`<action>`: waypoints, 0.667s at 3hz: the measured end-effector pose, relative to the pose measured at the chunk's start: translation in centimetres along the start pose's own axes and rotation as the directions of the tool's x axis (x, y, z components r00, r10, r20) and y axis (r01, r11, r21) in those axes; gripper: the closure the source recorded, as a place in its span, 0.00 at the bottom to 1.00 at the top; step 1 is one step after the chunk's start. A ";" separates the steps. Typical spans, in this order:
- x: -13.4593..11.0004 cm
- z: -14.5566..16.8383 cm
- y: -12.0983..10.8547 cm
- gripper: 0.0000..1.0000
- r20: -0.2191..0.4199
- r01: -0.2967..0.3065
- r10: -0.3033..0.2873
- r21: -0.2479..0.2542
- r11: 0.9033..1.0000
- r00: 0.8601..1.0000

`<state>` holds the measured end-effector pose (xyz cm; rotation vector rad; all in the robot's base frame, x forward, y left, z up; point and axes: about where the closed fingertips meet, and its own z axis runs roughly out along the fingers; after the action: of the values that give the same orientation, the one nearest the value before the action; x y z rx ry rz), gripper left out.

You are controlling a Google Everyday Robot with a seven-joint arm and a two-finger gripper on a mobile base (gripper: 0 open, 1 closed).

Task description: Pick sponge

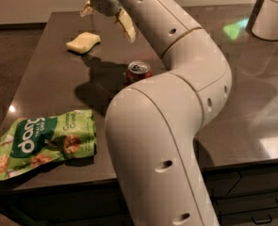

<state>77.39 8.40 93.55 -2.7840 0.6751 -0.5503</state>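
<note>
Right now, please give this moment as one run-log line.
gripper: raised over table beside sponge, jaws open, empty | sponge: on table, untouched | red can: upright
</note>
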 end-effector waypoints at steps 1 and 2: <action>-0.2 1.5 -1.8 0.00 0.005 0.073 -0.073 0.009 0.997 0.997; -0.6 3.1 -3.5 0.00 0.001 0.148 -0.148 0.025 0.989 0.989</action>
<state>79.57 12.09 91.58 -2.8262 0.4593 -0.5780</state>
